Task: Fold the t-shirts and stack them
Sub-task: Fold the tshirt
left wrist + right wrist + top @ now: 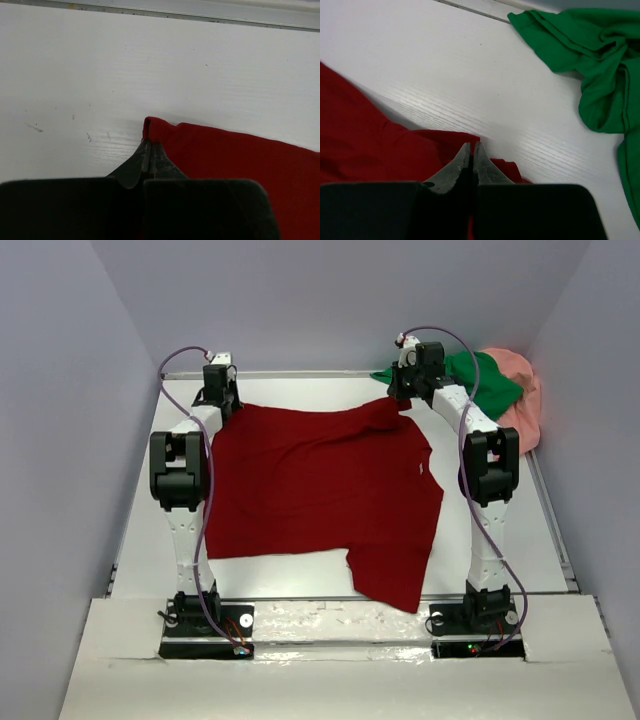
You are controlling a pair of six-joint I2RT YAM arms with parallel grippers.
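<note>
A dark red t-shirt [320, 495] lies spread across the white table, one sleeve hanging toward the front edge, a small white label showing near its right side. My left gripper [232, 408] is shut on the shirt's far left corner [150, 124]. At the far right corner, my right gripper [402, 398] is shut on the red cloth [445, 145]. A bright green t-shirt [485, 380] lies bunched at the back right, also in the right wrist view [590, 55]. Behind it sits a salmon pink t-shirt [525, 400], crumpled against the right wall.
The white table [290, 580] has a raised rail along its far edge [300, 373] and right side. Purple walls close in on three sides. Both arm bases [205, 620] stand at the near edge.
</note>
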